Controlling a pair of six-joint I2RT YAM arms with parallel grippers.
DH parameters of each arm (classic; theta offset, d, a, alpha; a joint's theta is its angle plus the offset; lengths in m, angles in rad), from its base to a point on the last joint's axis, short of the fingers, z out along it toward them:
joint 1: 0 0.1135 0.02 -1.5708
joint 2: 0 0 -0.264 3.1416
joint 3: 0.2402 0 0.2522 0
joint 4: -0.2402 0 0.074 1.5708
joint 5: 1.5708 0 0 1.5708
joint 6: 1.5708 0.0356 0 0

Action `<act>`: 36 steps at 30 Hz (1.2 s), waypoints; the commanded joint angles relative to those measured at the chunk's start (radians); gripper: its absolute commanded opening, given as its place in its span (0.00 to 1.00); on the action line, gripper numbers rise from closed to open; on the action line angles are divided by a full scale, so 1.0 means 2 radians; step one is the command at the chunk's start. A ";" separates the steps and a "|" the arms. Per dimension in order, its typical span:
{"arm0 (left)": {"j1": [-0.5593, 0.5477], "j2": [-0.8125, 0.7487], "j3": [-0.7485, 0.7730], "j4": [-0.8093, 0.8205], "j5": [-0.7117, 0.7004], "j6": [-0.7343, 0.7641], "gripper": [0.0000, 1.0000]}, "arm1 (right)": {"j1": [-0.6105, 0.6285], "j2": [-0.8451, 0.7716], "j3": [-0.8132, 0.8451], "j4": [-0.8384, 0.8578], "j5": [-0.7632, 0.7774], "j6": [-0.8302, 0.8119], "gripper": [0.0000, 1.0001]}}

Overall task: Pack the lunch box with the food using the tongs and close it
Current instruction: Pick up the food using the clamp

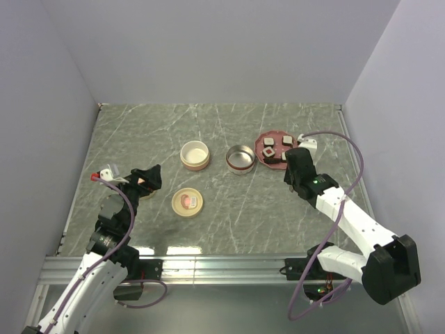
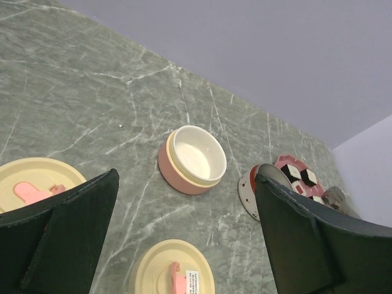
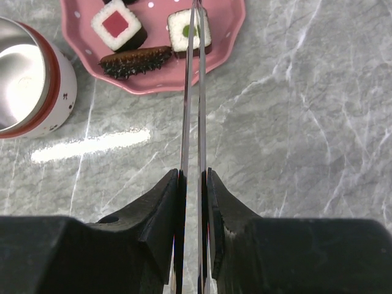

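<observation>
Metal tongs (image 3: 193,92), likely springy and slick, need a firm pinch across both arms; the right gripper (image 3: 192,184) clamps them so, tips over the food (image 3: 118,26) on the pink plate (image 3: 153,82), far right of the table (image 3: 306,122). The left gripper (image 2: 185,177) stands wide.

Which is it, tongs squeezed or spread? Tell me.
Squeezed. The right gripper is shut on the tongs; their two thin arms run nearly together from its fingers toward the plate.

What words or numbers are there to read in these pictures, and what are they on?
White sticker on the nearer cream lid: printed lines, too small to read.
Dark marks on the red-rimmed bowl: too tiny to tell if letters.
Nothing else shows writing.
</observation>
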 commanded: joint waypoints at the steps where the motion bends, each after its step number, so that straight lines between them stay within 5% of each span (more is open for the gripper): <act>1: -0.001 0.002 0.000 0.012 0.003 -0.001 1.00 | -0.002 -0.012 -0.006 0.034 -0.006 -0.007 0.14; 11: -0.002 0.003 0.000 0.012 0.003 -0.002 1.00 | 0.005 -0.003 -0.005 0.040 0.002 -0.013 0.36; 36: -0.001 0.003 0.000 0.015 0.006 -0.001 1.00 | 0.020 0.041 0.011 0.028 0.017 -0.014 0.49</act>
